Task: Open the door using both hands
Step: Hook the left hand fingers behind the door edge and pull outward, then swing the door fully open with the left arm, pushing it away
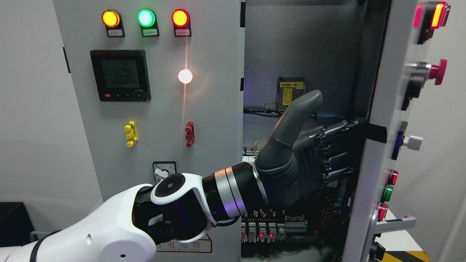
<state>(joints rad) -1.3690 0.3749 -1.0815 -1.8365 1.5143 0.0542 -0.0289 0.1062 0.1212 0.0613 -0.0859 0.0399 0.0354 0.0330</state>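
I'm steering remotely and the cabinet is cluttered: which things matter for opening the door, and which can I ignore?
Matter:
right door, swung open
left hand, fingers against the door's inner edge

Ignore:
left door
indicator lamps
digital meter
terminal blocks inside

The left arm [109, 229] comes in from the lower left, white-shelled, and reaches up and to the right across the view. Its black and silver wrist [227, 193] leads to the dark grey left hand [309, 156]. The thumb [296, 114] points up and to the right, while the fingers [338, 145] stretch rightward, their tips hidden.
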